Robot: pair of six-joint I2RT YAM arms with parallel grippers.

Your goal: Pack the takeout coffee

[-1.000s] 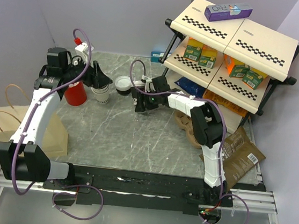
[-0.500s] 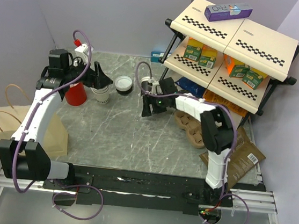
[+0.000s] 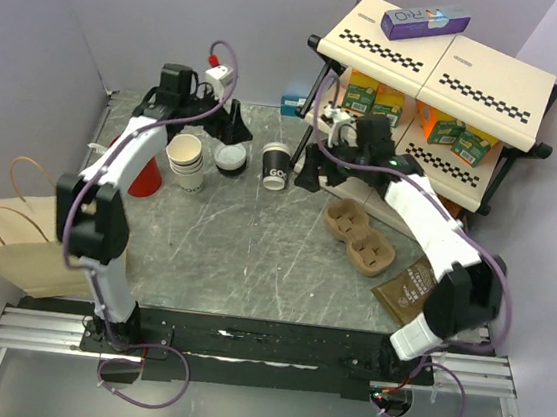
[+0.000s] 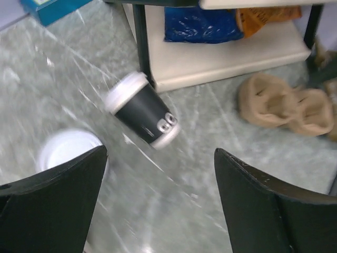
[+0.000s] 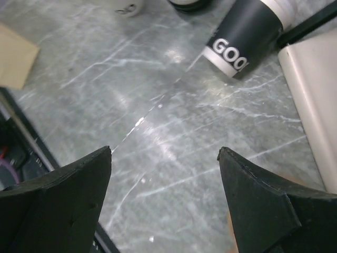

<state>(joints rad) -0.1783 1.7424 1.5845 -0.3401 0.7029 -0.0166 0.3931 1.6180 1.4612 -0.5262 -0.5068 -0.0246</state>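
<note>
Finding: the dark paper cup with round white plastic lid lies on its side, axis level, near the far edge of the grey marbled table, between left gripper and right gripper, both released and empty. Right judged nearer.

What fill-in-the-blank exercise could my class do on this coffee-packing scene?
1. The lid of the takeout coffee is coloured ____.
2. Both arms' jaws stand ____, holding nothing.
3. The cardboard cup carrier has ____ wells.
4. In the top view, the paper bag sits at the far ____.
Missing words: white; open; two; left.
</note>
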